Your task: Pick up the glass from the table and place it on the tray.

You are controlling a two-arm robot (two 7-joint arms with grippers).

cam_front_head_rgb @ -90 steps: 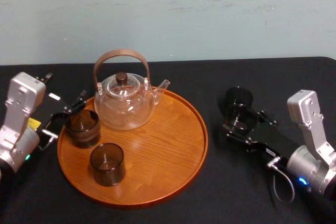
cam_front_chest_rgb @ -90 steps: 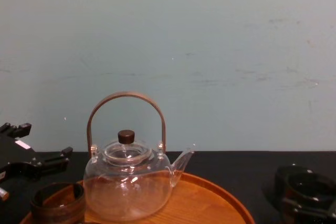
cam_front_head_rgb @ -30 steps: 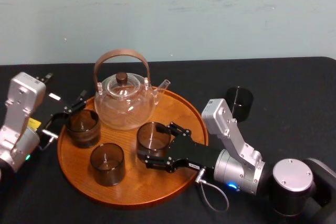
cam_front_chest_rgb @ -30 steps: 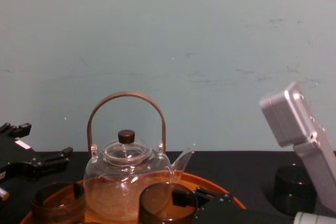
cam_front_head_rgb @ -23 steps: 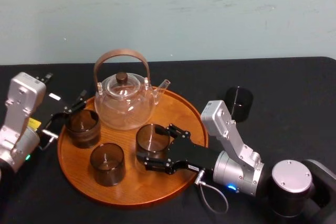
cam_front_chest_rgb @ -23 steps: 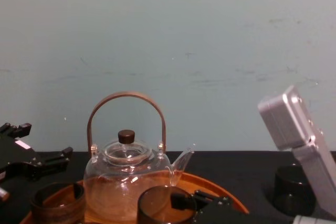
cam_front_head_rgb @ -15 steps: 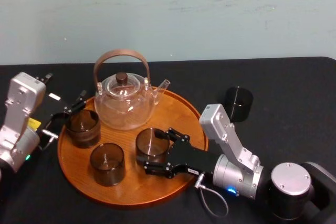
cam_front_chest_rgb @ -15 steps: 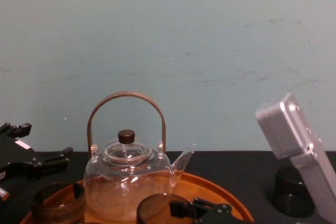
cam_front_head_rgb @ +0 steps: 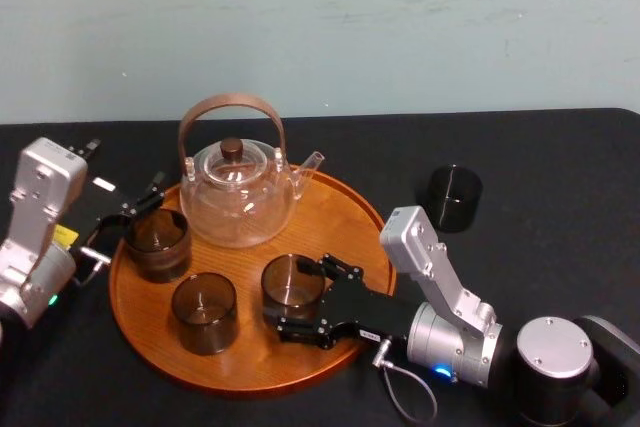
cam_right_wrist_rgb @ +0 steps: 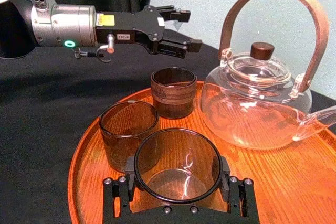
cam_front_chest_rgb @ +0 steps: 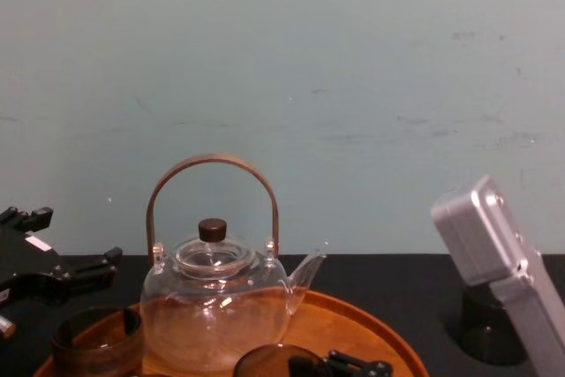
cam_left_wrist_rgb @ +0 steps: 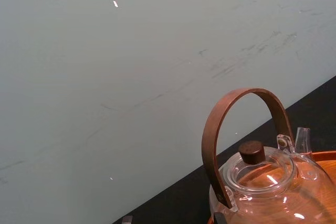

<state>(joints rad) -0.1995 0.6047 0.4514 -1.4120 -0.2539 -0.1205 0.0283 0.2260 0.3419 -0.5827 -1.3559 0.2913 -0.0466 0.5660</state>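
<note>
Smoky brown glass (cam_right_wrist_rgb: 177, 167) is sitting clamped between the right gripper's (cam_front_head_rgb: 294, 295) two fingers, low over the tray (cam_front_head_rgb: 335, 215) (whether its base is touching the wood, I cannot tell). Two more glasses (cam_front_head_rgb: 204, 312) and a teapot (cam_front_head_rgb: 238, 192) are standing beyond the claw's tips. Past them, the left gripper (cam_right_wrist_rgb: 185, 27) is idling, fingers spread.

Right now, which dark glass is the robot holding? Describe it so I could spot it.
Find the large round orange-brown wooden tray with the clear glass teapot at its back. Of three brown glass tumblers on it, yours is the rightmost tumbler. It alone sits clamped between the right gripper's black fingers; the left gripper idles by the leftmost tumbler.
</note>
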